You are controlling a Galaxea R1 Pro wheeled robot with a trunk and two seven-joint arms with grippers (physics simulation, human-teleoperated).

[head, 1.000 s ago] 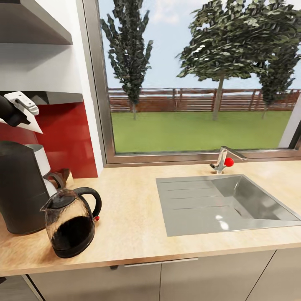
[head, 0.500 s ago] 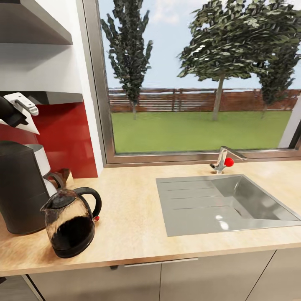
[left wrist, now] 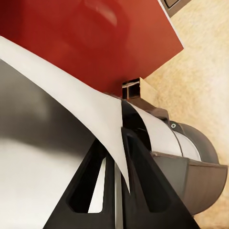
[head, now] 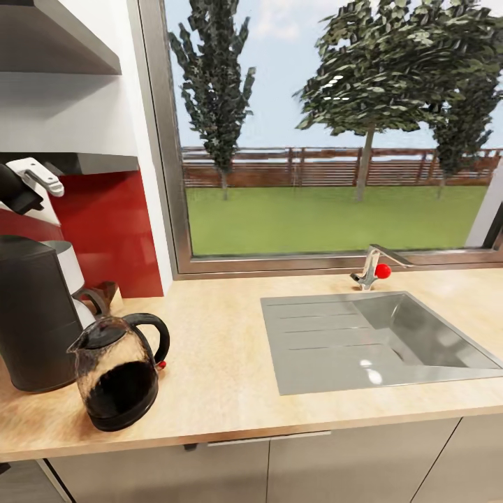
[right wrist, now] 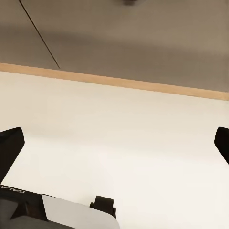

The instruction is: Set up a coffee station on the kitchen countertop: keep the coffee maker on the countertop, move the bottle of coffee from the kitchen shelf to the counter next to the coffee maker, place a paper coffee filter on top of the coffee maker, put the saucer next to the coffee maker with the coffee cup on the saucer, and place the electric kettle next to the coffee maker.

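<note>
The left gripper (left wrist: pixel 114 191) pinches a thin white paper coffee filter (left wrist: pixel 71 100) between its closed fingers, held above the tall black coffee maker (head: pixel 31 314) at the far left edge of the pale wooden countertop (head: pixel 223 356). A glass electric kettle with a black handle (head: pixel 119 374) stands just in front of the coffee maker, near the counter's front edge. Bare counter stretches right to the steel sink (head: pixel 377 339). The right gripper (right wrist: pixel 114 143) has its fingers spread wide over a pale surface.
</note>
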